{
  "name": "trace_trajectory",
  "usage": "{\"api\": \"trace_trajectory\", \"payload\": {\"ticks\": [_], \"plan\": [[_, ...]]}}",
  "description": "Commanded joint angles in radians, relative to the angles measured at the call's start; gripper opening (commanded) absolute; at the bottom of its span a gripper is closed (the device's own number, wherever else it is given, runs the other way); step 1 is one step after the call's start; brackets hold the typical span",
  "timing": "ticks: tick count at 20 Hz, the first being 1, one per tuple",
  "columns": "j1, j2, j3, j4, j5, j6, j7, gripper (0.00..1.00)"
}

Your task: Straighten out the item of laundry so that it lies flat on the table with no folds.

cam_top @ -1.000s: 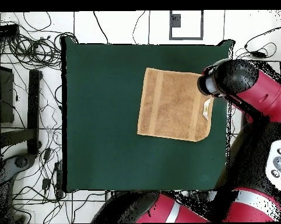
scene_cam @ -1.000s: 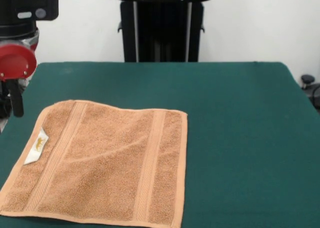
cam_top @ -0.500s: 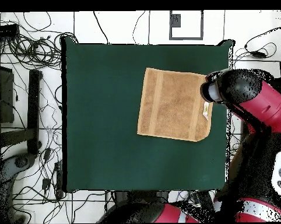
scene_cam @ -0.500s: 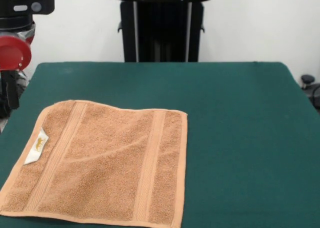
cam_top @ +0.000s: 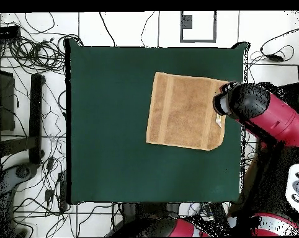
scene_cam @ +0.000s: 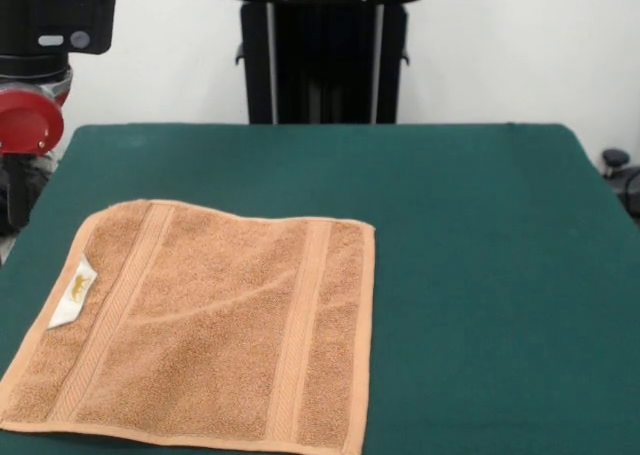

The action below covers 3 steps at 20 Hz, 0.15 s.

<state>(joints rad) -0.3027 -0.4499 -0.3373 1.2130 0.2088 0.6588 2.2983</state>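
Towel (scene_cam: 205, 325): flat on tabletop (scene_cam: 480, 275), tag (scene_cam: 75, 291) side nearest claw (scene_cam: 18, 190). Claw state: empty; open or closed, cannot tell. Risk: a low sweep snags the edge, refolding it.

The arm (cam_top: 263, 114) covers the towel's (cam_top: 184, 111) tag-side edge from overhead; its gripper's fingers can't be made out.

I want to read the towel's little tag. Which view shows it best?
The front view: the white tag with its yellow print lies in plain sight on the towel near its left edge. In the overhead view the arm covers most of it; only a pale sliver shows at the towel's right edge.
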Motion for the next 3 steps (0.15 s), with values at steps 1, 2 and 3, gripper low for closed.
{"api": "trace_trajectory", "payload": {"ticks": [1,2,3], "plan": [[0.006,0.009,0.159,0.155,-0.032,-0.035,-0.017,1.00],[0.006,0.008,0.161,0.154,-0.034,-0.032,-0.020,1.00],[0.005,0.008,0.163,0.153,-0.036,-0.028,-0.024,1.00]]}}
